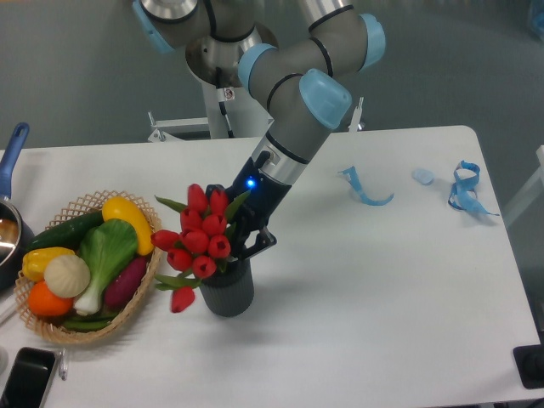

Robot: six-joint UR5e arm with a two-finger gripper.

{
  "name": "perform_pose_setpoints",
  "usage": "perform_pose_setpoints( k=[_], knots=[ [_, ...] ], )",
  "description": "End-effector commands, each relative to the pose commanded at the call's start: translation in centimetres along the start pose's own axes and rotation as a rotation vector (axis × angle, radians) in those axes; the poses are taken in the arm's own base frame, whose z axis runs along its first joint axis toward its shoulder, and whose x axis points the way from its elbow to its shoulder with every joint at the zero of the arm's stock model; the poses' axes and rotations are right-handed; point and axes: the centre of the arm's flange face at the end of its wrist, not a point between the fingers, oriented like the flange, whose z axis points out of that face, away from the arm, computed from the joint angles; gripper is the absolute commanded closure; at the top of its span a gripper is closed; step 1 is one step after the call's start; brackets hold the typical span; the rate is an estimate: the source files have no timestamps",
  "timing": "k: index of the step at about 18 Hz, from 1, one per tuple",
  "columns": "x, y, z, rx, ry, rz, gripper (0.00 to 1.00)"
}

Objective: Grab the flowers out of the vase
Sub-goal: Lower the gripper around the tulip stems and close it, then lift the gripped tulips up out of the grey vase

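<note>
One fixed camera view, from above and in front of the table (382, 289). Approx. ten red tulip buds make the flowers (197, 240), w/ green leaves, and the bunch stands in the vase (227, 289), near the front-centre of the white tabletop. Bunch leans to the left side of the picture; one bud hangs low over the vase rim, beside the wicker basket (136, 293). Vase is dark grey, upright, ribbed.

Gripper (242, 242) comes down at an angle from upper right, blue light on its wrist. Its dark fingers (257, 240) are right behind the buds, at the top of the vase, and seem closed around the stems, but the contact itself is hidden by the flowers.

Basket holds vegetables: yellow, green, orange, purple ones. Blue-handled pot (10, 223) at the left edge, black phone (25, 378) at the front-left corner. Blue tape scraps (367, 192) and (466, 189) lie well apart, on the far right part of the table.
</note>
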Motion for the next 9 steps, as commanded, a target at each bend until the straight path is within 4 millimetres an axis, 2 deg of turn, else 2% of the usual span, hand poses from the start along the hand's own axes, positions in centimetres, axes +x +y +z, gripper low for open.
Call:
perform_pose_setpoints(
  k=[3,7,9],
  knots=[
    [-0.1,-1.1,-1.0,0.04,-0.007,-0.021,0.57],
    [-0.5,-2.6,-3.5,0.072,-0.046,-0.04,0.57],
    [-1.3,-3.5,-5.5,0.14,-0.054,-0.097,0.57]
  ],
)
